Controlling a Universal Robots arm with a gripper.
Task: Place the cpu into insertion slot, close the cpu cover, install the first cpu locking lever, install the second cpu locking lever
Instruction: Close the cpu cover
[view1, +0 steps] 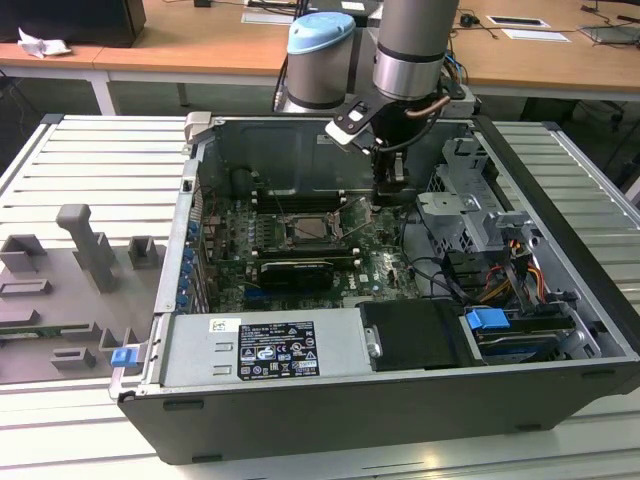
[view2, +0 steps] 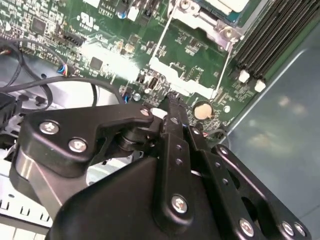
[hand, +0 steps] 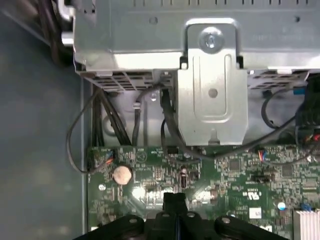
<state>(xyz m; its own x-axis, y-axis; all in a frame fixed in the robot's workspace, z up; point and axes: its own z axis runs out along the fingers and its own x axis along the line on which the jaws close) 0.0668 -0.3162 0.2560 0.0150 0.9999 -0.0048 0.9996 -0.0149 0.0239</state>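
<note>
Insertion slot (view1: 308, 228), contents hard to make out, hand (view1: 392, 195) clenched near it, over the motherboard (view1: 385, 262)

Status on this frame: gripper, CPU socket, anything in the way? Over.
Gripper shut, nothing seen in it, low over the motherboard. Insertion slot apart from it, toward the exterior view's left. Black cables nearby, not touching.

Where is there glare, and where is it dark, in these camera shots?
Second wrist view: glare whitens a patch of the motherboard. First wrist view: the metal bracket gleams. Exterior view: the insertion slot sits in shade inside the case, while the desks behind are brightly lit.
</note>
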